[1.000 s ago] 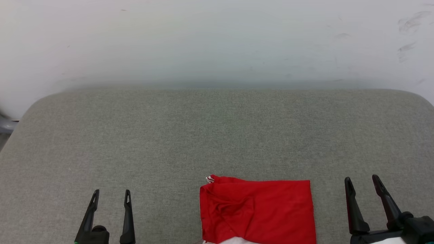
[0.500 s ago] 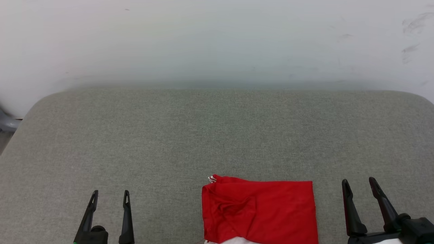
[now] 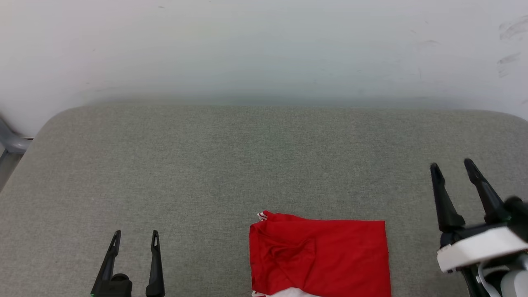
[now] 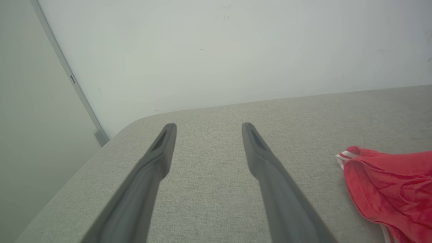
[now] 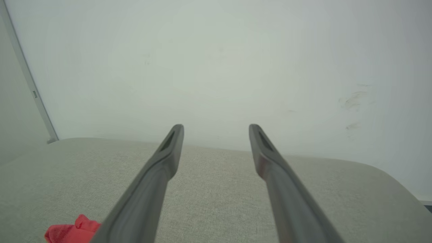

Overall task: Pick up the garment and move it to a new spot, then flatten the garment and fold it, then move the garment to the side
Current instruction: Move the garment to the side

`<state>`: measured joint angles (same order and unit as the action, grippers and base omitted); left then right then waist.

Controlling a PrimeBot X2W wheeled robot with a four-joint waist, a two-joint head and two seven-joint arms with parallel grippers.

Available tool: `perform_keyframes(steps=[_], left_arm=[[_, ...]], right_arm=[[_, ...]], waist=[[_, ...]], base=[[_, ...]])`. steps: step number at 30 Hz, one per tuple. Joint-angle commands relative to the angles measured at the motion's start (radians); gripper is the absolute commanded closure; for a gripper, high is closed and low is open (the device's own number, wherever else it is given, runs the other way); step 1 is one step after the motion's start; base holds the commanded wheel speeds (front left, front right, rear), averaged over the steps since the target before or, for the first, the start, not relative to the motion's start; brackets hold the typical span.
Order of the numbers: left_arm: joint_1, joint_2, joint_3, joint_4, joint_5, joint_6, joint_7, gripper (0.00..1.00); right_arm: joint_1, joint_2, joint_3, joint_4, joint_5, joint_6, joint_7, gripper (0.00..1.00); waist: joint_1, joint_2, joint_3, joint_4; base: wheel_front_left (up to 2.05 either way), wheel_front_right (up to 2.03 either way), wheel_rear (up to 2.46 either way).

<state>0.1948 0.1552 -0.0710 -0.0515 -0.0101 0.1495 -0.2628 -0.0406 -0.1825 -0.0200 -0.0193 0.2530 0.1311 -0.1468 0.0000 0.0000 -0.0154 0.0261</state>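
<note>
**Lying folded at the near edge**

The garment (image 3: 319, 258) rests as a red rectangle on the grey cushion (image 3: 247, 165), with white showing at its nearest side. The left gripper (image 3: 136, 234) stands well apart on its left, its 2 fingers spread and empty. Farther out on the right, the right gripper (image 3: 451, 165) is likewise spread, holding nothing. A pale wall (image 3: 264, 49) lies beyond.

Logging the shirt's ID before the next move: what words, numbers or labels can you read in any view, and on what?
No text can be read.
Garment: plain red side up, no letters or number showing.
Wall: only grey scuff marks, no writing.
Small tag on the strip in the left wrist view: too small to read.
</note>
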Motion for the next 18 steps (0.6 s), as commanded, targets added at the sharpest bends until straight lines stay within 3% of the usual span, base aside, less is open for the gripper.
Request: perform_keyframes(steps=[1, 13, 18], left_arm=[[-0.011, 0.001, 0.0, 0.0, 0.002, -0.001, -0.002, 0.0], [-0.032, -0.009, 0.0, -0.005, 0.003, -0.004, -0.002, 0.0], [-0.048, -0.013, -0.002, -0.005, 0.003, -0.007, -0.002, 0.0]], right_arm=[[-0.024, -0.014, 0.02, -0.009, 0.018, -0.001, 0.044, 0.0], [-0.134, -0.238, 0.245, 0.013, 0.259, -0.001, 0.637, 0.0], [-0.127, -0.285, 0.288, 0.048, 0.341, -0.001, 0.796, 0.0]], waist=[[0.0, 0.0, 0.001, 0.002], [0.0, 0.0, 0.038, 0.021], [0.0, 0.0, 0.064, 0.034]], base=[[0.0, 0.0, 0.0], [0.0, 0.0, 0.0], [0.0, 0.0, 0.0]])
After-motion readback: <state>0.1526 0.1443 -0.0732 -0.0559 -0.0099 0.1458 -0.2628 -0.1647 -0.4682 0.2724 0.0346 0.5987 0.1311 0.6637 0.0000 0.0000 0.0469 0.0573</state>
